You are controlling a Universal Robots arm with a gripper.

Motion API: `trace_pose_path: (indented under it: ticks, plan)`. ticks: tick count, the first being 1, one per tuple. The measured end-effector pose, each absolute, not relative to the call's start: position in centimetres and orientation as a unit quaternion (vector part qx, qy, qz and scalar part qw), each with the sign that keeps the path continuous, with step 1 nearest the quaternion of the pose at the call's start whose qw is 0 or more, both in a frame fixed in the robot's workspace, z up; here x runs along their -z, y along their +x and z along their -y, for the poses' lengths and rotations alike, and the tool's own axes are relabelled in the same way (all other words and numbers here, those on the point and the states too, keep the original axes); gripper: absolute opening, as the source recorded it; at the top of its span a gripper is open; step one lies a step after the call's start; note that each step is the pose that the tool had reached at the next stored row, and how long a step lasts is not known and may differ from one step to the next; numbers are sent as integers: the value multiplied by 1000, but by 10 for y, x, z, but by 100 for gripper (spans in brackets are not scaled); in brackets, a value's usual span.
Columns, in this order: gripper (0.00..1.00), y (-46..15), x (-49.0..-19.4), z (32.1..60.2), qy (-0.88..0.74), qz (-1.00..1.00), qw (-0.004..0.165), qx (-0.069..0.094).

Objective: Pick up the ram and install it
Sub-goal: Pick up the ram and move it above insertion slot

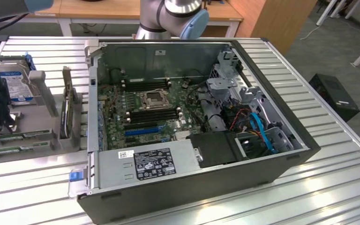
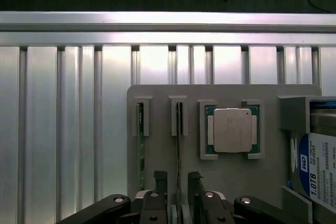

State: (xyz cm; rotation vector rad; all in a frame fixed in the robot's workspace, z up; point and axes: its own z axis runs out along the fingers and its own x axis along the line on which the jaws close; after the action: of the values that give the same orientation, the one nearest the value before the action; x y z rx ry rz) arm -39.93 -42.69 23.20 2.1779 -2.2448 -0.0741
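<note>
The gripper (image 2: 177,183) hangs over a grey parts holder (image 2: 157,148) that sits on the slatted aluminium table (image 2: 63,129). Its two fingers (image 2: 160,181) stand apart, one on each side of the ram (image 2: 179,137), with a little clearance showing on both sides, so nothing is clamped. The ram stands on edge in its narrow slot in the holder (seen from above it is little more than a thin dark line). A second memory stick (image 2: 140,148), its green edge showing, stands in the neighbouring slot just beside it. On the other side of the ram a processor (image 2: 232,130) lies flat in a square recess, and beyond that is a hard drive (image 2: 319,169). In the exterior view the open computer case (image 1: 280,154) lies to the holder's right, with the motherboard (image 1: 167,105) and its black memory slots (image 1: 155,115) exposed.
</note>
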Motion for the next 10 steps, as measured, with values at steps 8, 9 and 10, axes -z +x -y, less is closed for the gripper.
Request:
trace_pose_path:
  ticks: [8, 9, 10]
  plan:
    - [30, -399, -232, 438, 696, 718, 7, 24]
    - [30, -399, -232, 440, 696, 718, 7, 24]
    - [30, -399, -232, 442, 696, 718, 7, 24]
